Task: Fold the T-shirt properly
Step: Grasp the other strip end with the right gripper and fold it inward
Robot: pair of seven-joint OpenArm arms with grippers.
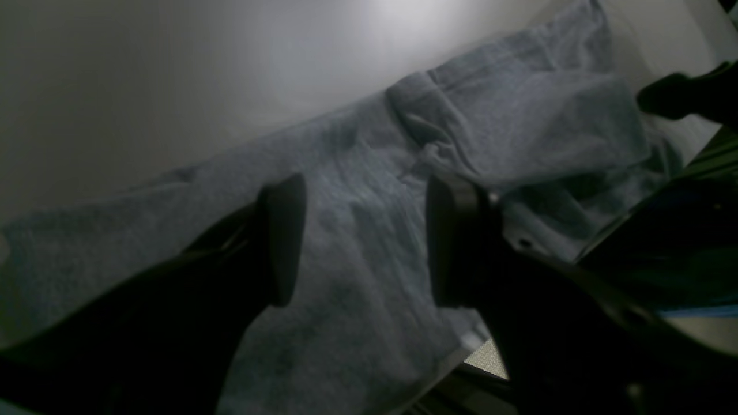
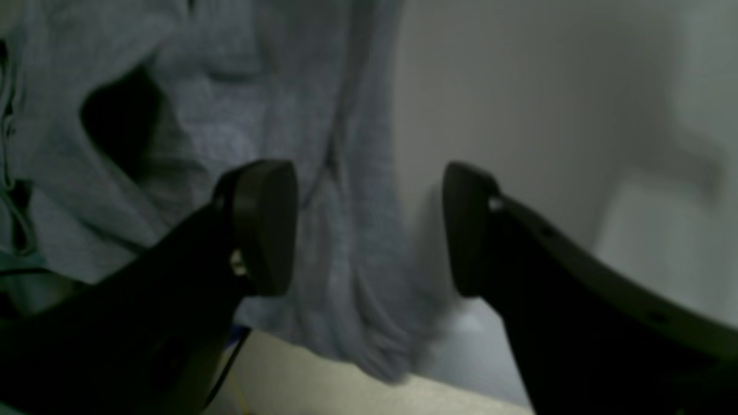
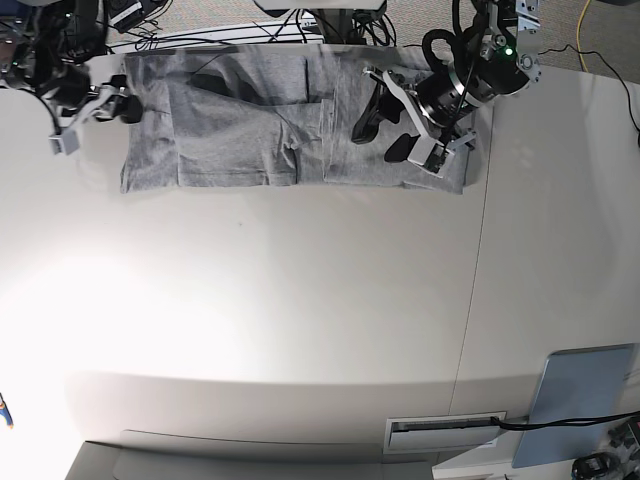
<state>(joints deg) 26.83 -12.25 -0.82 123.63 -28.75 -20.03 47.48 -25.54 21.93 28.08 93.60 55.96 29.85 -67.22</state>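
The heather-grey T-shirt (image 3: 260, 125) lies partly folded along the far edge of the white table (image 3: 300, 330), plain side up, with a sleeve folded over its middle. My left gripper (image 3: 388, 135) hovers open above the shirt's right part; in the left wrist view its fingers (image 1: 285, 236) frame bare grey cloth (image 1: 357, 242). My right gripper (image 3: 100, 108) is open at the shirt's left edge; in the right wrist view (image 2: 369, 230) the shirt's edge (image 2: 346, 190) hangs between the jaws, with nothing gripped.
A rigid grey-blue flat panel (image 3: 580, 400) lies at the near right corner. A white slotted strip (image 3: 445, 430) sits by the near edge. Cables (image 3: 250, 30) run behind the table's far edge. A table seam (image 3: 478, 250) runs front to back.
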